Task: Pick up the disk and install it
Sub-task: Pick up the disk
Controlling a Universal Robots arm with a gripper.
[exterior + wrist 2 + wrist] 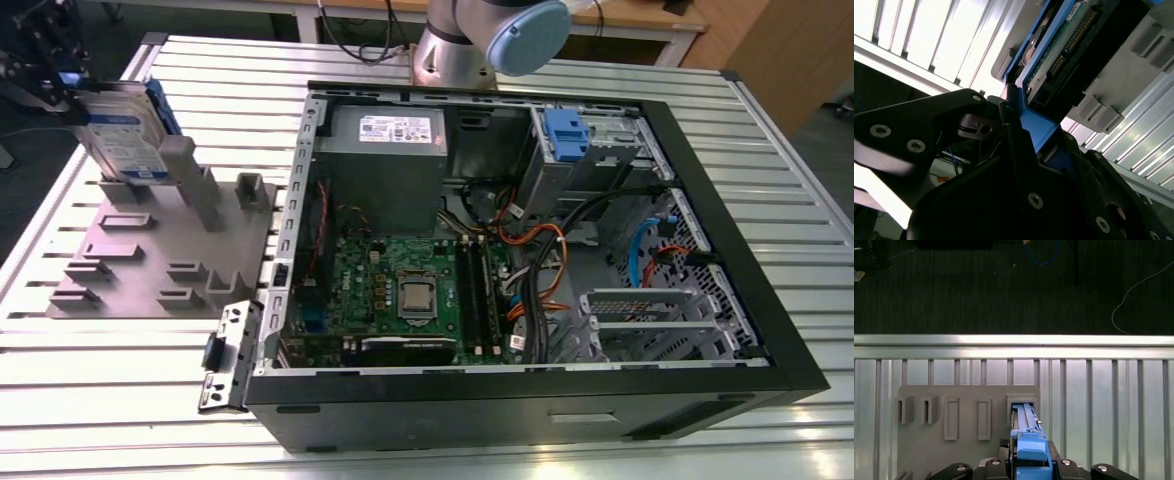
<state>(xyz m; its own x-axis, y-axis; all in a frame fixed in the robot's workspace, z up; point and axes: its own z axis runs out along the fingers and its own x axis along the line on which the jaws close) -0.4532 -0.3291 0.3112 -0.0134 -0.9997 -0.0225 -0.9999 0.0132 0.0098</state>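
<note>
My gripper (64, 88) is clamped on the disk (127, 135), with my fingers (1009, 125) pressed against its blue plastic end. It stands on edge, slightly tilted, at the far-left slot of the grey holder (147, 260) on the slatted metal table (120, 400), at the exterior view's left. I cannot tell whether its lower edge has left the slot. Its broad face carries a white label with a blue band, and a blue rail runs along its side. In the second wrist view, the disk's other face (1059, 55) shows a green circuit board with rows of connector pins. The open computer case (747, 330) lies well apart, to the exterior view's right.
</note>
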